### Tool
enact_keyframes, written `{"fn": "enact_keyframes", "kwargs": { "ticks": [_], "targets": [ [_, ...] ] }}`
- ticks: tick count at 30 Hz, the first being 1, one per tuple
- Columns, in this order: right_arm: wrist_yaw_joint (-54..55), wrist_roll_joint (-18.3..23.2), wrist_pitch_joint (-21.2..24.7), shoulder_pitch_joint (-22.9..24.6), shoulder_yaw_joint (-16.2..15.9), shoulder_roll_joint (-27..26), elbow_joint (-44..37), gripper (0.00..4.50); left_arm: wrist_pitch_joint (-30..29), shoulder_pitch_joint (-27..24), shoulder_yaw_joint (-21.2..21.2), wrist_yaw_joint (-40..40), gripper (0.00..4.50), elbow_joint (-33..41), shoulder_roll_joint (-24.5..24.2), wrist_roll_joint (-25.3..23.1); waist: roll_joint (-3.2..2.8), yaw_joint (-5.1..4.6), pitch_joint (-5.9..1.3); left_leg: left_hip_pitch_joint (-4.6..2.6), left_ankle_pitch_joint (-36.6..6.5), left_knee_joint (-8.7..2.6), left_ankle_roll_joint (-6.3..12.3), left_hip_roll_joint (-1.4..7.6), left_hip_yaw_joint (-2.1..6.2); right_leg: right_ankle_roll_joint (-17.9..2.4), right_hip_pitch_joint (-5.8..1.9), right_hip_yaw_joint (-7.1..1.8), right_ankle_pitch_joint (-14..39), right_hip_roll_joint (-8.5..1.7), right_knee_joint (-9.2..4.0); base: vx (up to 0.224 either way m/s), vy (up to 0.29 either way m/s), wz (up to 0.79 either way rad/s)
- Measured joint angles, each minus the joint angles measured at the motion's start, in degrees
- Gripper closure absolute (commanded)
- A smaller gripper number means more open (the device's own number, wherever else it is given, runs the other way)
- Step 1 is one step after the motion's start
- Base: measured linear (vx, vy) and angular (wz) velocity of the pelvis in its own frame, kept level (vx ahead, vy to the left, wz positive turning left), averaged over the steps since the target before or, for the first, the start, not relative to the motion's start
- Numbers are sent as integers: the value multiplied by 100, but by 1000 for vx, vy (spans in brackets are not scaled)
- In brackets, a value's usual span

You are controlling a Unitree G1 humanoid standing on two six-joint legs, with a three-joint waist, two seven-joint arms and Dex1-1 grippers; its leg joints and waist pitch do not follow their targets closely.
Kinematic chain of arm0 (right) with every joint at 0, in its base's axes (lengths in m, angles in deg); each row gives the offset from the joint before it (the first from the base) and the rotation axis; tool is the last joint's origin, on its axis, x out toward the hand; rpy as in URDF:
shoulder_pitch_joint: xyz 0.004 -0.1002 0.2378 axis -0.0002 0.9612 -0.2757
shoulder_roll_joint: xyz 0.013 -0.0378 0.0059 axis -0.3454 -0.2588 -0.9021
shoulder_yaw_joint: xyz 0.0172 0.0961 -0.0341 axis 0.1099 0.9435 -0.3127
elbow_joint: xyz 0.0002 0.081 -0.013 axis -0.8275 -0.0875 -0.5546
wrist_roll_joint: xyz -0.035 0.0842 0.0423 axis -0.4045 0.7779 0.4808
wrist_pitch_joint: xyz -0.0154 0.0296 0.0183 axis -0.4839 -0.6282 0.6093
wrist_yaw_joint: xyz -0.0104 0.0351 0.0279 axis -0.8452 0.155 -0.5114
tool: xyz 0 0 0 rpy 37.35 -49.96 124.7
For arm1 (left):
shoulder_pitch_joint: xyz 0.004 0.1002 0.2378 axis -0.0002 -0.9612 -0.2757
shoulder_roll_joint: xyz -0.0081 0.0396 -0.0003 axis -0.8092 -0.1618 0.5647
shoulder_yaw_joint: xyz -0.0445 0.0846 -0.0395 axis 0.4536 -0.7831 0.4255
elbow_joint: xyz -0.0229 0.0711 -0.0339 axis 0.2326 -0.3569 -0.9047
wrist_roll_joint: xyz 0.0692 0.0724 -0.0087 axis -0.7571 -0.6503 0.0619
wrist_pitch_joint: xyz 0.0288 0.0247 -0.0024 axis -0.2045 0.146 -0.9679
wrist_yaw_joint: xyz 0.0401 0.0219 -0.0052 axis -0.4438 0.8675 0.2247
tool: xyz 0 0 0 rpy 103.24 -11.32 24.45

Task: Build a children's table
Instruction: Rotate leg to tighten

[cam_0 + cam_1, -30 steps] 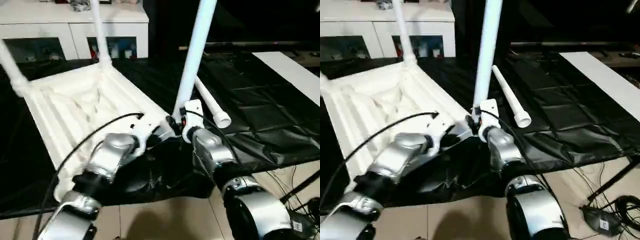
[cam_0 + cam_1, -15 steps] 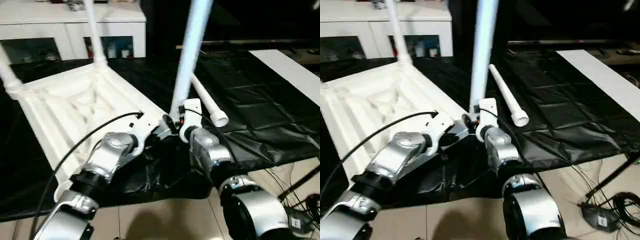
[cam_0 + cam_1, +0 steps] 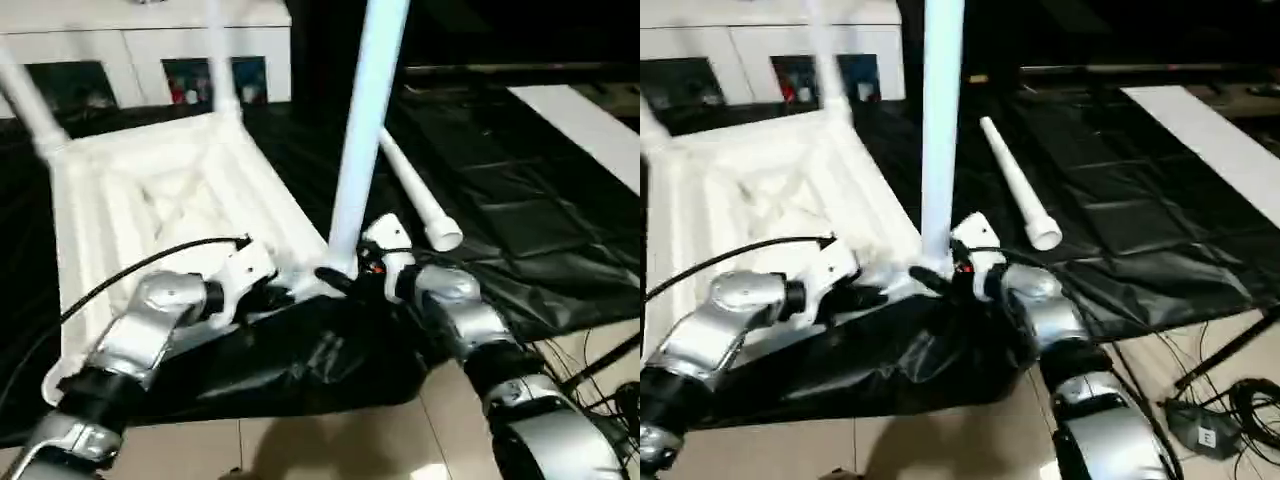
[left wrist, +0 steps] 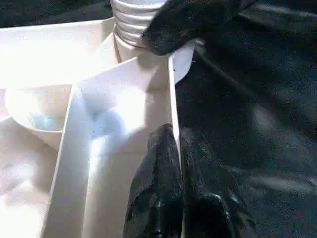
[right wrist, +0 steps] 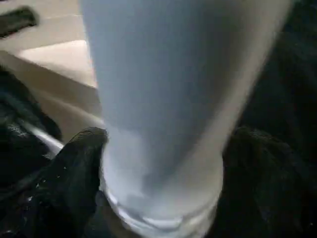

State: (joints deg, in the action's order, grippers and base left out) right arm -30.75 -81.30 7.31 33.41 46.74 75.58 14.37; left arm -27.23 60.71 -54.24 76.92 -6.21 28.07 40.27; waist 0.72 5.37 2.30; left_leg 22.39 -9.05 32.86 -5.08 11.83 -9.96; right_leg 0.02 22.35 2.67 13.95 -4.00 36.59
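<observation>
- The right gripper [image 3: 345, 275] is clamped around the base of an upright leg [image 3: 360, 130], one black finger on each side of the tube, just above the near corner socket of the children's table [image 3: 150, 200].
- The left gripper [image 4: 177, 163] is pinched closed on the thin rim wall of the tabletop close to that same corner, apparently steadying it.
- The tabletop lies upside down on the black-sheeted table [image 3: 520, 200], ribbed underside up. Two more legs already stand in the far sockets: a far-left leg [image 3: 30, 105] and a far-right leg [image 3: 222, 60].
- A fourth leg [image 3: 415, 195] lies loose on the black sheet, just beyond the right gripper, wide end nearest the robot.
- In the left wrist view, the ribbed end of the held leg sits at the socket mouth — whether it is fully seated cannot be told.
- Risks, as I judge them: the leg could bind or cross-thread if it tilts off the socket's axis; the tabletop could skid on the slick sheet (the corner sits close to the table's edge) if the rim grip slips — and a wide swing might knock the loose leg rolling.
</observation>
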Motion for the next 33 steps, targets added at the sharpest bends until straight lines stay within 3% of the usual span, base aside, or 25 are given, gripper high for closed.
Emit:
{"fn": "enact_keyframes", "kwargs": {
  "ticks": [5, 20, 33],
  "targets": [
    [-816, 67, 2, 264, -147, 360, -112, 23, -7, -65, 1, 254, 450, 68, -139, 144, 1, 5, 2, 9, -11, 17, -5, 0, -2, 1, -1, 3, -4, -6, 2, 0, 0, 0],
    [-895, 265, -318, 87, -50, 182, 65, 23, -7, -63, 1, 338, 450, 52, -151, 144, 1, 6, 2, 10, -10, 38, -4, 2, -1, 2, 0, 4, -4, -10, 24, 0, 0, 0],
    [-906, 280, -406, 14, 10, 177, 320, 127, -5, -52, 1, 352, 450, 4, -149, 144, 1, 0, 2, 10, -13, 64, -7, 3, 0, 1, -1, 3, -4, -12, 44, 0, 0, 0]
  ]
}}
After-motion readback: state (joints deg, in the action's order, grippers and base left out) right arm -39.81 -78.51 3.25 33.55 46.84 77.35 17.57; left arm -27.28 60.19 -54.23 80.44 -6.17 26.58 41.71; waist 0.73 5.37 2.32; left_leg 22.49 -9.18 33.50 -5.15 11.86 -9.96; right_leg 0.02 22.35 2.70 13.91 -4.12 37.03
